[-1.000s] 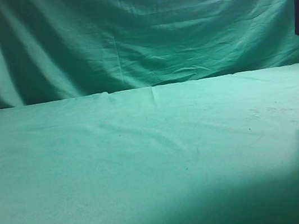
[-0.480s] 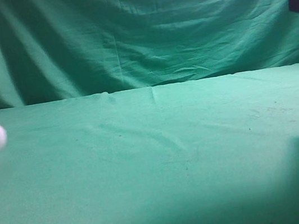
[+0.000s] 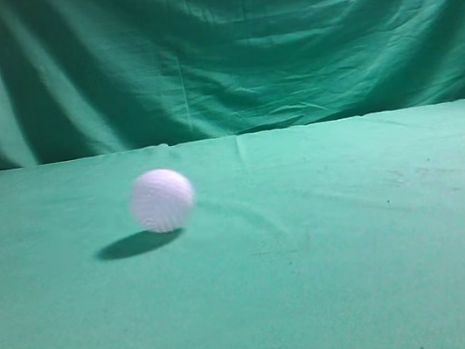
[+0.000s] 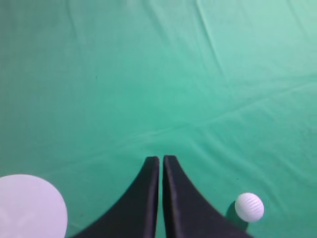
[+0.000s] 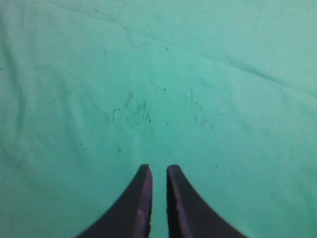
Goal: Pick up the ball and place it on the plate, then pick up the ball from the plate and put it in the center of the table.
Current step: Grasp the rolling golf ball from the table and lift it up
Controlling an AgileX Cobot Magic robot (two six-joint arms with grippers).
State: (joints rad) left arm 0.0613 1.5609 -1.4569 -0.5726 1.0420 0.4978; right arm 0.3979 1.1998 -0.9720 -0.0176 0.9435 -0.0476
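Observation:
The ball (image 3: 161, 200), white and dimpled, lies on the green cloth table (image 3: 360, 252) left of the middle, with its shadow to its left. In the left wrist view the ball (image 4: 249, 207) is low on the right, beside my left gripper (image 4: 161, 158), which is shut and empty above the cloth. A white round plate (image 4: 29, 206) shows at the lower left edge of that view. My right gripper (image 5: 158, 167) is shut and empty above bare cloth (image 5: 158, 74). Neither gripper shows in the exterior view.
A draped green curtain (image 3: 213, 53) hangs behind the table's far edge. Small dark specks mark the cloth (image 5: 131, 114) under the right gripper.
The ball came in from the left edge and moved right to left of the middle. The dark arm parts at the top corners and the shadow at lower right have gone.

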